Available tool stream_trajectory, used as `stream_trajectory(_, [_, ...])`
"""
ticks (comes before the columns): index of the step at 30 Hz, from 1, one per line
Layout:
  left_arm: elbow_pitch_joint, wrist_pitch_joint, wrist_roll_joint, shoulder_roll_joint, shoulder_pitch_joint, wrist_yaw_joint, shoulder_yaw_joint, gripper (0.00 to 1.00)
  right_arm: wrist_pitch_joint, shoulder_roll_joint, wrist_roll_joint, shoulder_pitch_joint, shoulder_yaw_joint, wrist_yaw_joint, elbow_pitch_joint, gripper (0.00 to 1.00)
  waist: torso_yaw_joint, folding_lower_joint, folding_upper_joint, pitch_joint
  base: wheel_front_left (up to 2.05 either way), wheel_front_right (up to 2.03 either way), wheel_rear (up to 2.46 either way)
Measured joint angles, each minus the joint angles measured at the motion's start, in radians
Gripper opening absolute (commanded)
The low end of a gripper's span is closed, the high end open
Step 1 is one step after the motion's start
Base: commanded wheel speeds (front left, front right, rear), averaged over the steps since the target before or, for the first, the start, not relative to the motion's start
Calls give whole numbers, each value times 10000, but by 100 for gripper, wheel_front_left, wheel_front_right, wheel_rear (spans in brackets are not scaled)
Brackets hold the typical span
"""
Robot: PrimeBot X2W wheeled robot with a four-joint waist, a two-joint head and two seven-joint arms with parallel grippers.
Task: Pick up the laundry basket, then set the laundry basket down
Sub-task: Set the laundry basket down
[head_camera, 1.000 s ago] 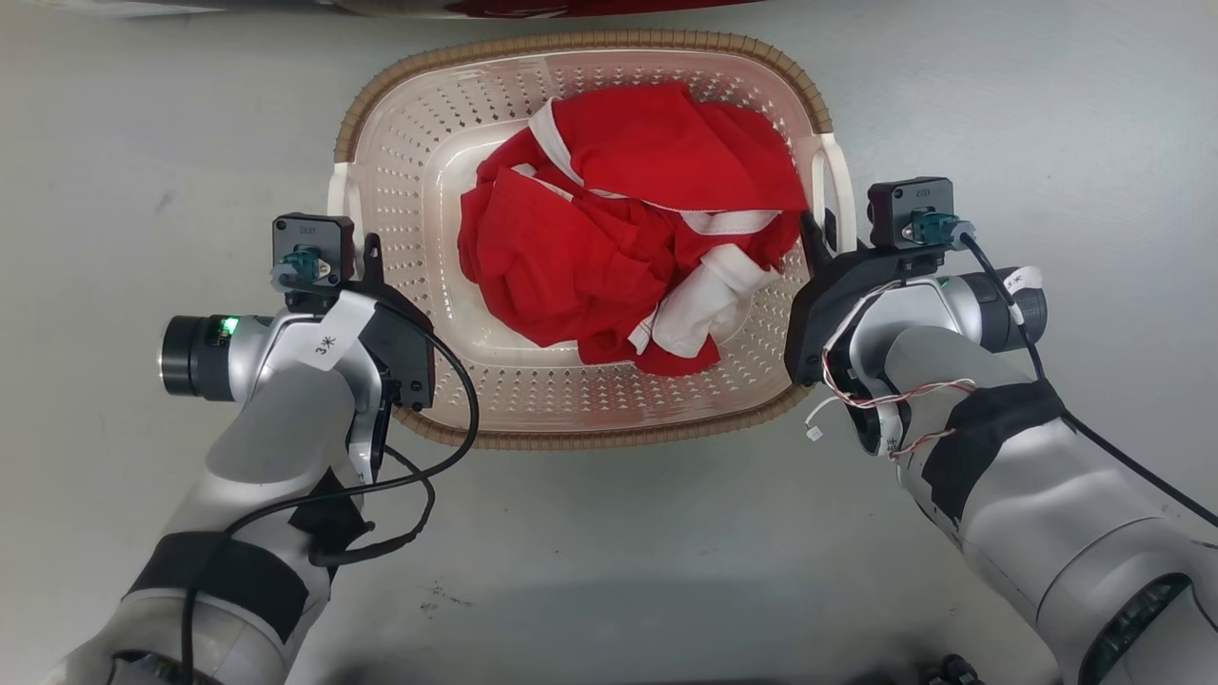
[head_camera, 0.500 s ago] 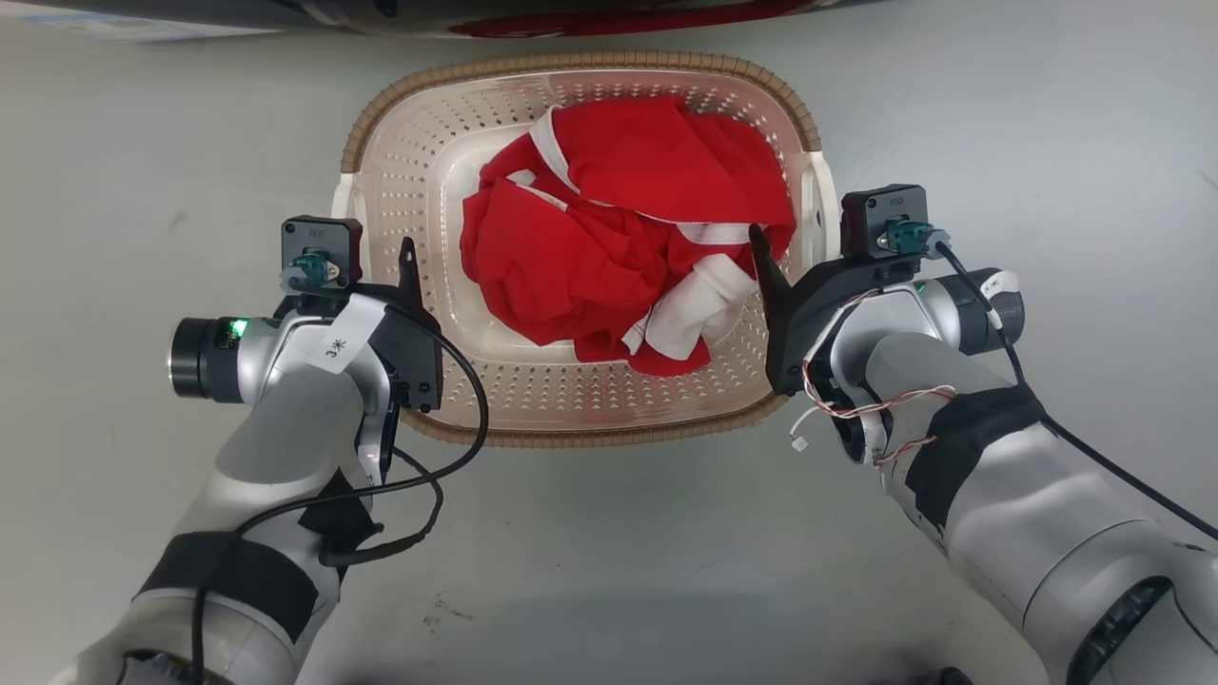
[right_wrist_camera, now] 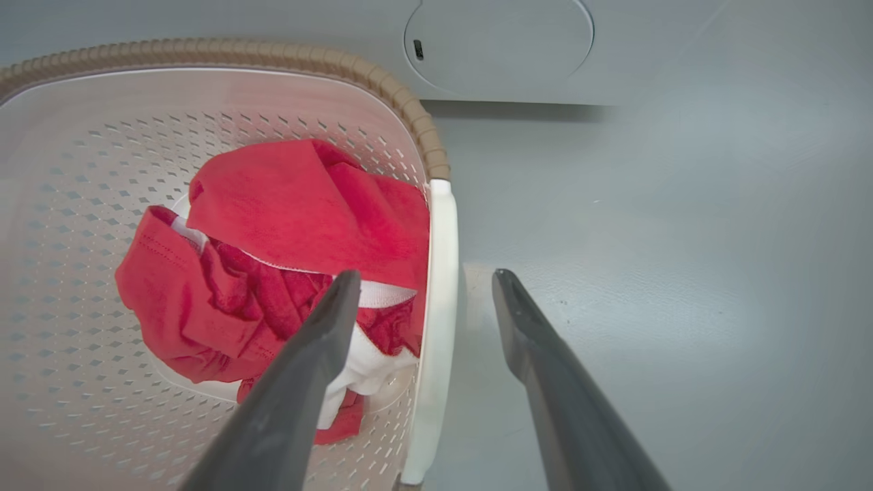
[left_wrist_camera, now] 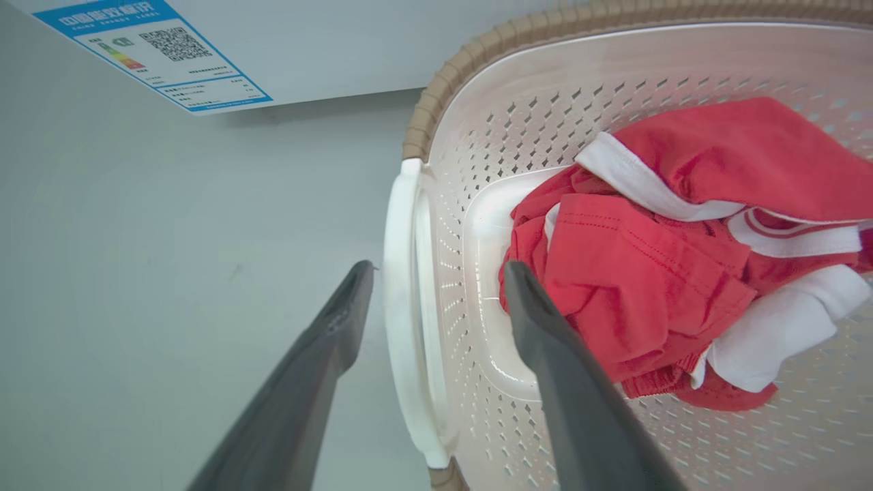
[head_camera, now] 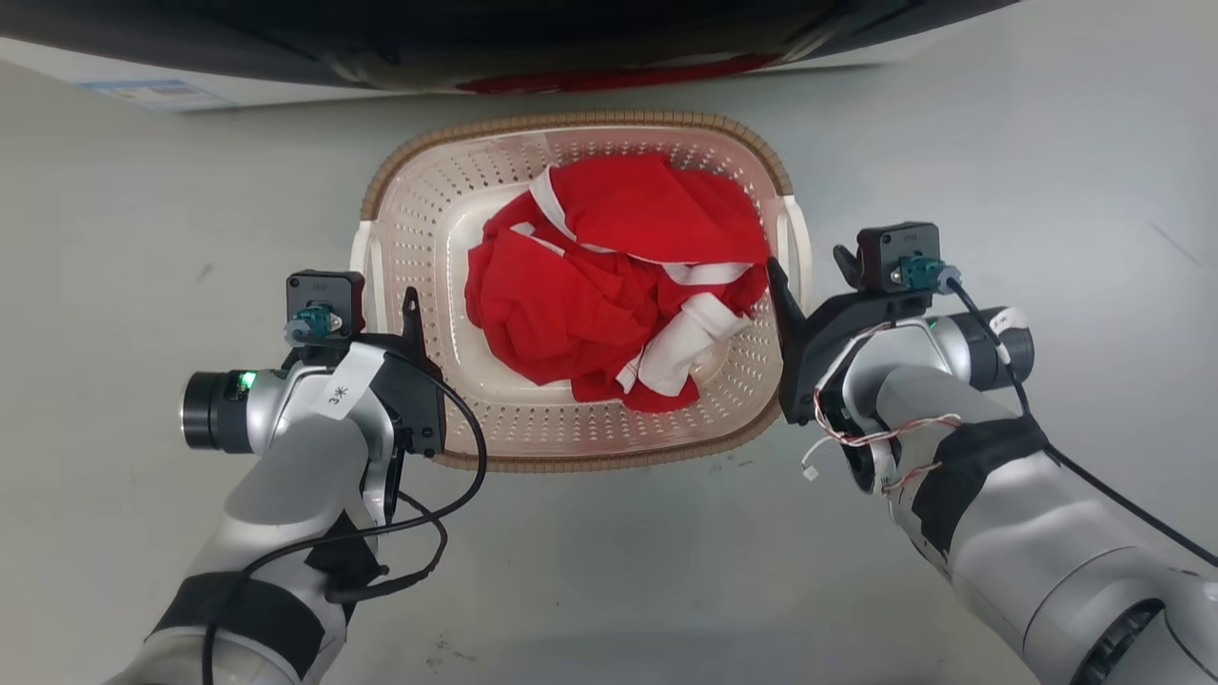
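— Starting on the left, what did you see?
— The left gripper (left_wrist_camera: 438, 267) had its two dark fingers spread apart, holding nothing. One finger was outside the white left handle (left_wrist_camera: 397, 307) and one was inside the basket.
— Where was the laundry basket (head_camera: 419, 219)?
— It sat on the grey floor (head_camera: 143, 238), just in front of a white machine (right_wrist_camera: 498, 41). Red and white clothes (head_camera: 609, 276) lay piled in it.
— And on the right?
— The right gripper (right_wrist_camera: 424, 274) was spread wide too, empty, with the right handle (right_wrist_camera: 442, 232) between its fingers.
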Motion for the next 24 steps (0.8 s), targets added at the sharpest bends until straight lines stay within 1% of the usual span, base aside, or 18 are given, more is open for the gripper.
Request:
stream_trajectory(9, [-29,-213,-153,-8,605,-109,238,100,-550,12,36,264,40,27,27,100,-68,0,0,-962,0,0,0])
stream_trajectory(13, [-169,-270,-163,2,930,-115,297,100,-738,13,113,528,-276,132,113,100,-102,0,0,-1486,0,0,0])
stream_trajectory(15, [-280,-272,-146,12,1053,-198,257,100,-809,0,169,718,-441,203,117,100,-116,-1,-1,-1757,0,0,0])
stream_trajectory(17, [-487,-274,-73,48,1232,-198,234,100,-826,-35,249,926,-604,217,102,100,-128,-1,-1,-2039,0,0,0])
stream_trajectory(20, [-918,-274,13,211,1589,-190,291,100,-851,-199,353,1273,-863,290,15,100,-141,-1,-1,-2467,0,0,0])
stream_trajectory(24, [-1595,-274,159,430,2123,-188,504,100,-849,-430,345,1719,-1319,290,-458,100,-155,-2,-1,-3052,0,0,0])
